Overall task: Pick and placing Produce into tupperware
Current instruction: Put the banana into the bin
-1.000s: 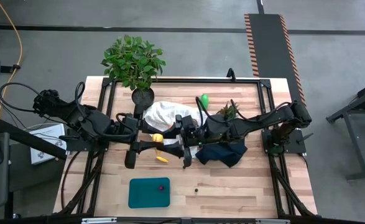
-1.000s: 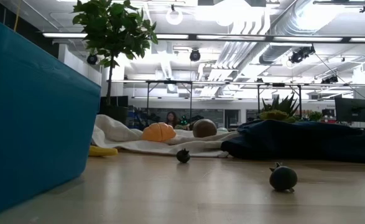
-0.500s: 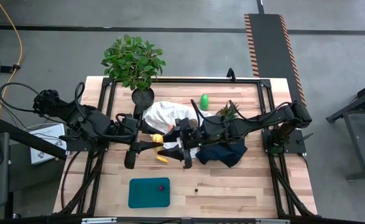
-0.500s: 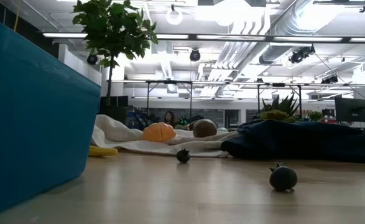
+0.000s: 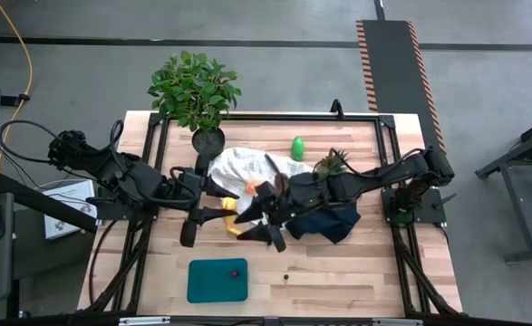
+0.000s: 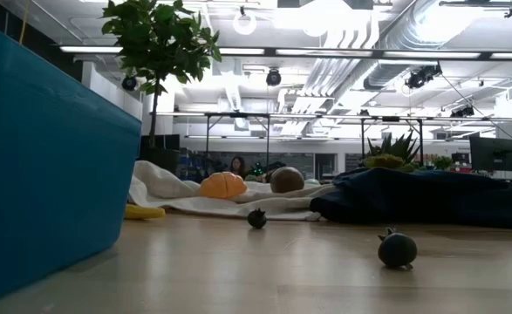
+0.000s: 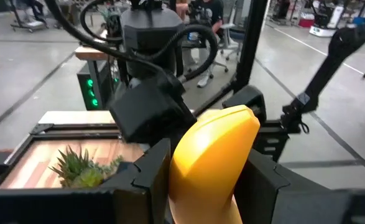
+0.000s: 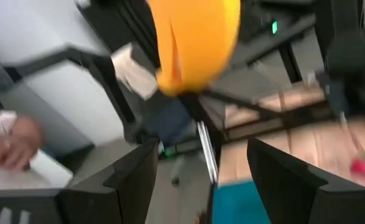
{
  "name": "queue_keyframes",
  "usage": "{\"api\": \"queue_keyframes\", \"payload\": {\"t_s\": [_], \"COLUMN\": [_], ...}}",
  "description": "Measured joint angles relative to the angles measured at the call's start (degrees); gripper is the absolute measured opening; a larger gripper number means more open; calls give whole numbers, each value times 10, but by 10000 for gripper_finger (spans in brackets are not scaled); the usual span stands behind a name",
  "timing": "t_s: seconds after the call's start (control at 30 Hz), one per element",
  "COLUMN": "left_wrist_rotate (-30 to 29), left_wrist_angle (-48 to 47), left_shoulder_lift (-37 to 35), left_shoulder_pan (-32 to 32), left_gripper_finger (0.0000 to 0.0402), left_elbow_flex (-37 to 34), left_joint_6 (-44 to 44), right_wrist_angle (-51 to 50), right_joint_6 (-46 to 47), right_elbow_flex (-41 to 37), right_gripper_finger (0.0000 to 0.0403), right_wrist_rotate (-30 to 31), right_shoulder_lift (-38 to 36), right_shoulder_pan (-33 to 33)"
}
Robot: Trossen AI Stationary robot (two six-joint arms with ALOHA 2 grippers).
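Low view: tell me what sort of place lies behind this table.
Probably a big open robotics lab or workshop. Exposed ducts and pipes run under long strip lights, metal-framed workbenches stand farther back, and a person sits among them.

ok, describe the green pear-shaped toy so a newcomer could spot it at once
Start at the far side of the light wooden table, right of the large leafy potted plant. On bare wood between the crumpled white cloth and the small spiky plant sits the green pear-shaped toy. It is the only smooth, bright green piece there.
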Motion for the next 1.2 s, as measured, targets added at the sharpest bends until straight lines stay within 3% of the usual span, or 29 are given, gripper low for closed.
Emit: {"api": "queue_keyframes", "payload": {"t_s": [0.43,0.7,1.0,1.2], "left_wrist_rotate": [153,185,242,243], "left_wrist_angle": [-167,-255,-265,-222], "left_shoulder_lift": [0,22,98,131], "left_shoulder_pan": [0,-1,-48,-73], "left_gripper_finger": [133,133,133,133], "left_elbow_flex": [0,1,-17,-47], "left_joint_6": [-87,-140,-171,-209], "right_wrist_angle": [-230,-334,-426,-503], "right_joint_6": [21,26,36,34], "right_elbow_flex": [0,0,-1,-2], "right_gripper_finger": [239,239,239,239], "right_wrist_rotate": [-5,4,9,24], "right_shoulder_lift": [0,0,0,0], "right_shoulder_pan": [18,24,45,69]}}
